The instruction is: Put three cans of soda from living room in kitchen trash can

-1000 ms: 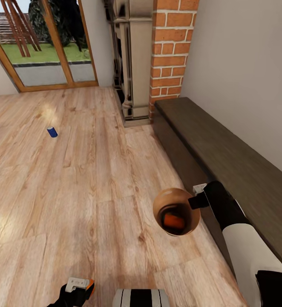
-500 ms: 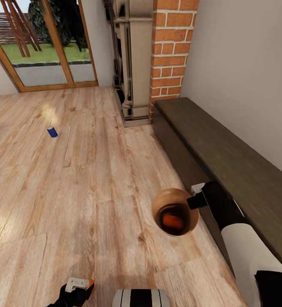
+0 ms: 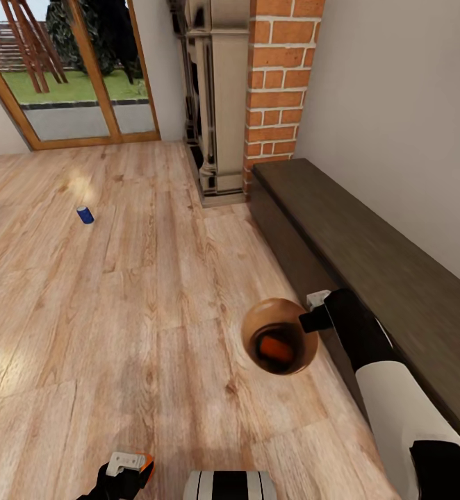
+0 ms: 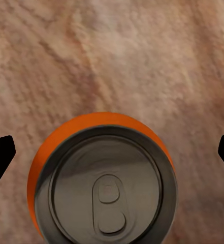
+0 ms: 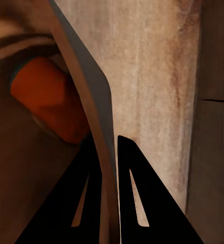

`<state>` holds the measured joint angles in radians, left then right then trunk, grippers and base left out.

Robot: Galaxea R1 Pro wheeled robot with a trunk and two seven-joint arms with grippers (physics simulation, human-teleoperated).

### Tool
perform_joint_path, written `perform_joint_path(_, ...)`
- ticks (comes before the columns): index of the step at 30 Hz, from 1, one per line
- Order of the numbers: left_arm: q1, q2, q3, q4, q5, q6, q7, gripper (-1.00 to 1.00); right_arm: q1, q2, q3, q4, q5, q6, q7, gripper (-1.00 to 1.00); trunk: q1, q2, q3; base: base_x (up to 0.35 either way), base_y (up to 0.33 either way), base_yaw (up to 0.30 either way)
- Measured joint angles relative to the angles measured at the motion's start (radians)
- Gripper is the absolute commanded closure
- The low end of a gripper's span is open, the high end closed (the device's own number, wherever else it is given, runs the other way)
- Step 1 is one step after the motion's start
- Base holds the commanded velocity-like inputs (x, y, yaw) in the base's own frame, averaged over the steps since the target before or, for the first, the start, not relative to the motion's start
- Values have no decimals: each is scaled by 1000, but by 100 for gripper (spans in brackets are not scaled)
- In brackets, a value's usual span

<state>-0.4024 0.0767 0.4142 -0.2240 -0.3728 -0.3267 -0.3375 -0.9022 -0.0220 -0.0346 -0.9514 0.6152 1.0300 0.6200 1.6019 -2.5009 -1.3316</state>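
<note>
right gripper (image 5: 109,147) pinching bin (image 3: 280,337) rim; left gripper (image 4: 112,152) open over orange can (image 4: 104,178)

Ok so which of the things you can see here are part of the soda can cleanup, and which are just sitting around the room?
Part of the job:
- trash can, held at its rim by the right claw
- orange can inside it
- orange can on the floor under the left claw
- blue can on the floor

Just there:
- dark wooden bench
- brick chimney
- fireplace
- glass doors
</note>
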Motion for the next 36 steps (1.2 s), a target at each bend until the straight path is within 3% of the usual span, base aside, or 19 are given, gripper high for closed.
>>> perform_joint_path(6,0,0,0,0,0,0,0,-100,0,19,0,-12,-9,5,1,100,0,0,0,0,0,0)
perform_joint_path(21,0,0,0,0,-1,0,0,-100,-1,30,1,-44,-1,6,1,100,0,0,0,0,0,0)
perform_joint_path(30,0,0,0,0,-2,0,0,-100,0,35,1,-48,1,7,1,100,4,-2,-35,0,0,0)
perform_joint_path(36,0,0,1,0,0,0,1,-100,0,34,1,-49,-1,7,1,100,4,-2,-35,0,0,0)
